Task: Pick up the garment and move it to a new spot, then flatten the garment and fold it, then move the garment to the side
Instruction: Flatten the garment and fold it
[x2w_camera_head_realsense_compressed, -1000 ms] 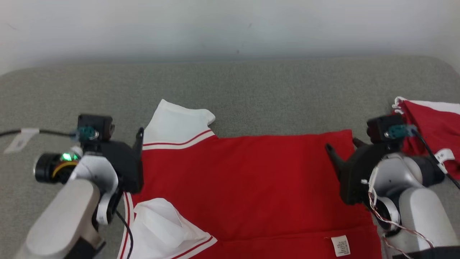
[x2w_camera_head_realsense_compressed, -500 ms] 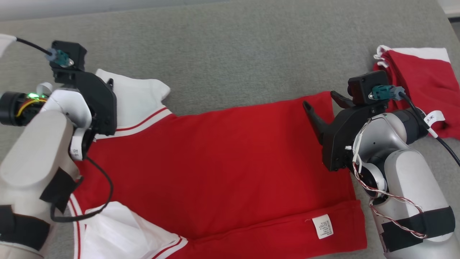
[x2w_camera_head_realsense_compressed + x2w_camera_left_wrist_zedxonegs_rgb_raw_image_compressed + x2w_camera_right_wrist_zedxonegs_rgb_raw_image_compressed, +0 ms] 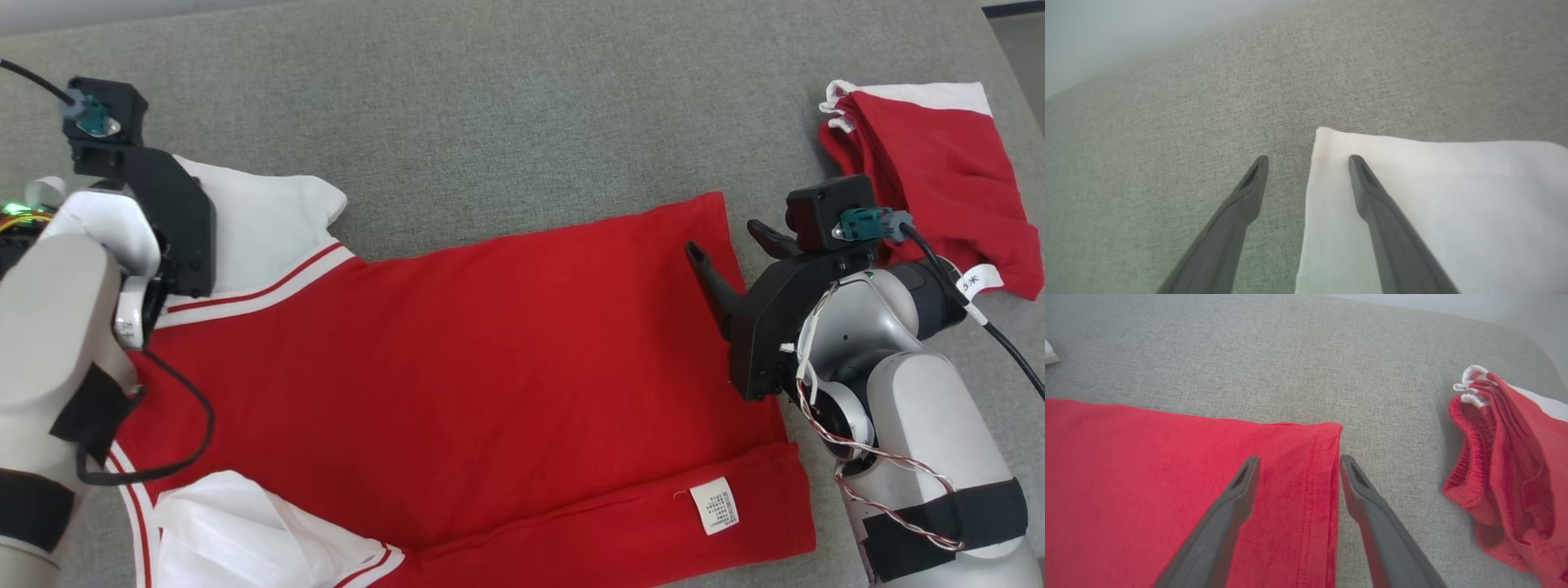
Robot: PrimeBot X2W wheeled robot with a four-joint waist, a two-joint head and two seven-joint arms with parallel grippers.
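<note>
Our left gripper point(image 3: 1308, 159): fingers spread wide, nothing held, straddling edge of white sleeve point(image 3: 1412, 196). Our right gripper point(image 3: 1299, 458): also spread, empty, straddling far hem corner of red garment point(image 3: 457, 351). We see garment flat on grey surface point(image 3: 522, 106), near edge folded over. Second red garment point(image 3: 939, 163) bunched near right gripper.

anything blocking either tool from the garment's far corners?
Nothing visible. The left tool is open astride the edge of the white sleeve; the right tool is open astride the hem corner of the garment. The bunched red clothing lies apart, further right.
</note>
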